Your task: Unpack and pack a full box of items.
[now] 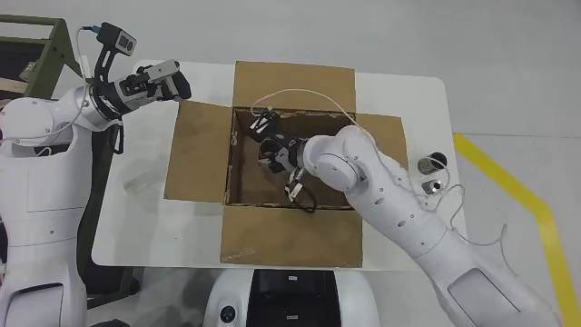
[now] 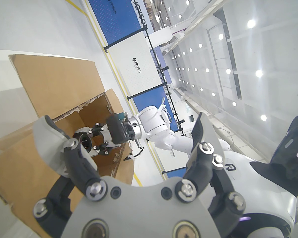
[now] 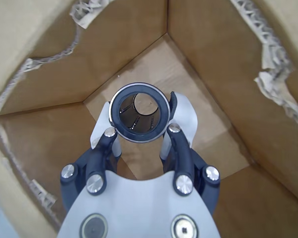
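Transfer of one linear bearing [image 3: 164,115] through the open cardboard box [image 1: 290,232], set mid-table [image 1: 399,91] with all four flaps laid out. Judged as either last piece out or first piece in: bare box floor below, two small cylindrical parts [image 1: 437,159] near the right edge of the table. Cannot tell which.

State of right pincer [image 3: 141,115]: inside the box, pinching the bearing's outer sleeve, one pad on each side. State of left pincer [image 2: 124,125]: spread, holding nothing, above the far left corner of the table.

Next move, if lifting out: raise straight up, clear the torn wall edges, then carry toward the right edge. If placing: lower to the floor, then release.

Bearing: short hollow metal cylinder, black ring at the end face, rows of small balls along the bore, axis toward the box floor. Smooth and round, so probably prone to slip; keep the grip firm.
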`<state>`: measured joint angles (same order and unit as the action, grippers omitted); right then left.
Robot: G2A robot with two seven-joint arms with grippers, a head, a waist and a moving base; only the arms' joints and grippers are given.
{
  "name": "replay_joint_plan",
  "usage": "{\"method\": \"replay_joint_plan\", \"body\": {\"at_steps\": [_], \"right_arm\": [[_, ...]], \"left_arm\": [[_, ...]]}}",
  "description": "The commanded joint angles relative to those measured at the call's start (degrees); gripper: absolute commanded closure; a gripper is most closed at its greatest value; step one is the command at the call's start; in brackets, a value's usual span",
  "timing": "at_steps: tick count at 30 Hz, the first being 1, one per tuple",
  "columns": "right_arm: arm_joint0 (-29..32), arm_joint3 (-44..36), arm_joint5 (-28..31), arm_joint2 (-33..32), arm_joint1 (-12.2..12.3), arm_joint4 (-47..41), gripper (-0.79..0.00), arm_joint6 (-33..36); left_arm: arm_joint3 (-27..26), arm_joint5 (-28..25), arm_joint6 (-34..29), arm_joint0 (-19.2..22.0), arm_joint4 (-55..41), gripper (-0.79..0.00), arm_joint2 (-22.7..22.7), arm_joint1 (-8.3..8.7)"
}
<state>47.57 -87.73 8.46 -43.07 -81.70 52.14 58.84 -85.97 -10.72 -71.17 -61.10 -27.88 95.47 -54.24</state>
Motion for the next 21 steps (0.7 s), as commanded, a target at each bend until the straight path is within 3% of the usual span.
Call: {"method": "replay_joint_plan", "body": {"at_steps": [1,21], "right_arm": [[1.1,-2.3,-0.1,-1.3,0.4,0.4,0.0,0.4],[13.0,-23.5,-4.6,-14.7,4.2,4.8,0.0,3.2]], "left_arm": [[0.0,0.0,0.0,0.0,0.0,-0.785,0.0,0.0],[0.0,0.0,0.0,0.0,0.0,-0.785,0.0,0.0]]}}
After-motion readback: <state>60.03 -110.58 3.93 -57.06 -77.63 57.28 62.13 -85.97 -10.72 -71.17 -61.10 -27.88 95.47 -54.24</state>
